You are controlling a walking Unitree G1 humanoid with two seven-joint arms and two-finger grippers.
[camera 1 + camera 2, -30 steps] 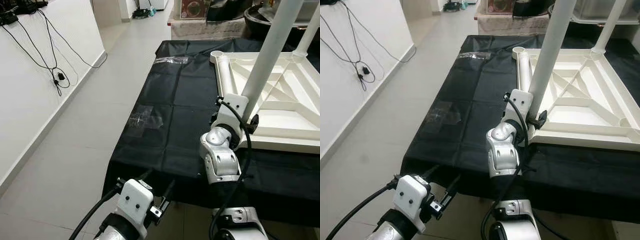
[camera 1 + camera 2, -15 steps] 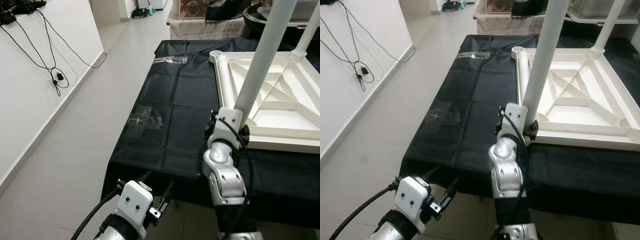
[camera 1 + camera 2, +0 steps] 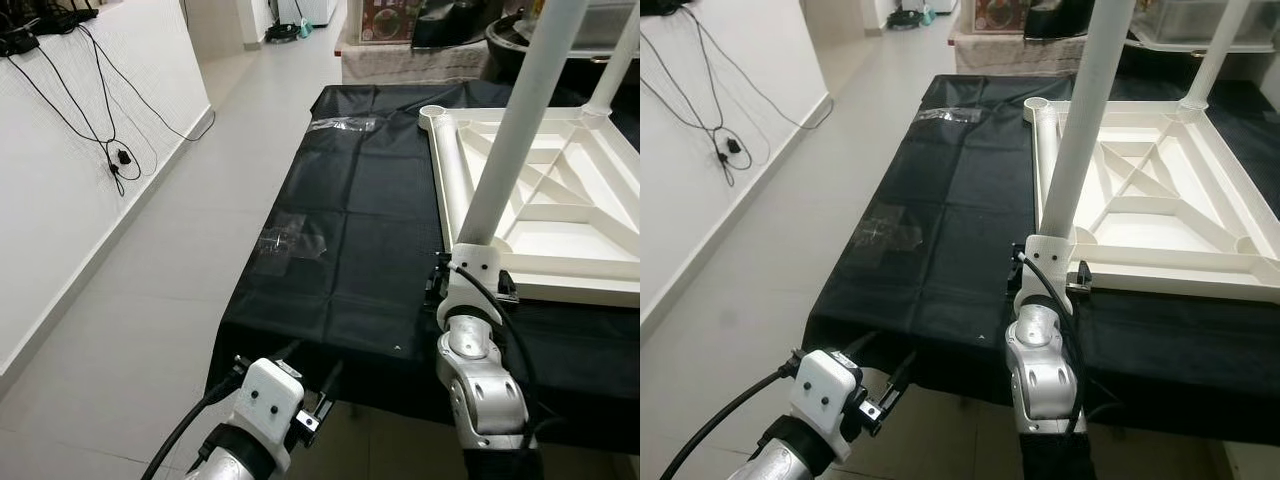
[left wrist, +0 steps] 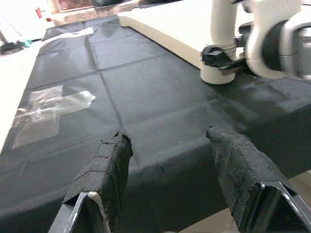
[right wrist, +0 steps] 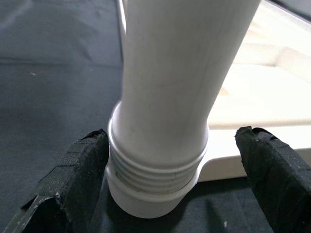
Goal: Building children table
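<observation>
A white children's table top (image 3: 570,288) lies upside down on a black cloth (image 3: 350,200). A white leg (image 3: 515,120) stands upright in its near left corner socket, its threaded base (image 5: 155,170) showing above the socket. My right gripper (image 5: 172,138) is open around that base, one black finger (image 5: 77,170) close against it and the other finger (image 5: 272,165) a little clear. A second leg (image 3: 615,65) stands at the far right corner. My left gripper (image 4: 167,138) hangs open low at the cloth's near edge, holding nothing.
Two patches of clear tape are stuck on the cloth left of the table top. Pale floor runs along the left, beside a white wall with hanging black cables (image 3: 115,155). Furniture and boxes stand beyond the far end.
My right wrist has slid down the leg to its base and the forearm has swung under it, toward me. The left arm has stayed put.
</observation>
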